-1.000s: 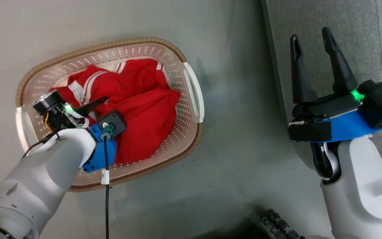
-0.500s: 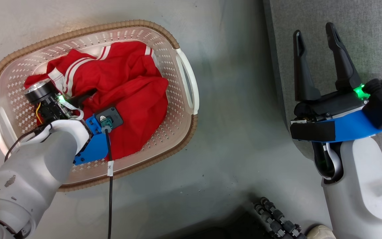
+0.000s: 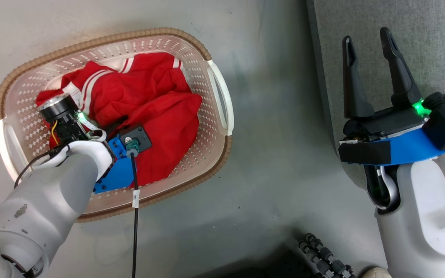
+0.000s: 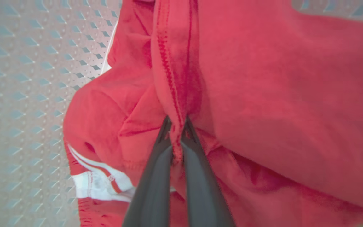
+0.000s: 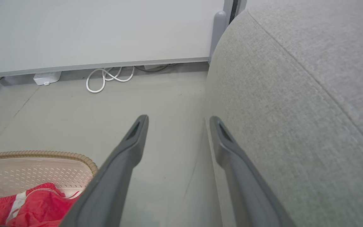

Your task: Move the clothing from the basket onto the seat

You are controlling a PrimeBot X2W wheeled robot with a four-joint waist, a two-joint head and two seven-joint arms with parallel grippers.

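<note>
The red clothing (image 3: 157, 116) with white stripes lies bunched in the cream basket (image 3: 214, 127) on the floor. My left gripper (image 3: 116, 124) reaches down into the basket, and the left wrist view shows that gripper (image 4: 176, 123) shut on a seamed fold of the red clothing (image 4: 263, 94). My right gripper (image 3: 367, 38) stands open above the edge of the grey seat (image 3: 419, 27), holding nothing. The right wrist view shows the open gripper (image 5: 178, 121) beside the seat (image 5: 295, 94), with the basket (image 5: 43, 156) and clothing (image 5: 36, 205) at lower left.
A black cable (image 3: 134, 216) hangs from my left wrist over the basket rim. A black wheel with rollers stands on the floor near the bottom edge. White cables (image 5: 106, 78) and a power strip (image 5: 46, 78) lie along the far wall.
The head camera has shifted, so the basket sits differently in the picture. My left gripper has sunk deeper into the red fabric; its finger showed more a second ago. The right arm holds still.
</note>
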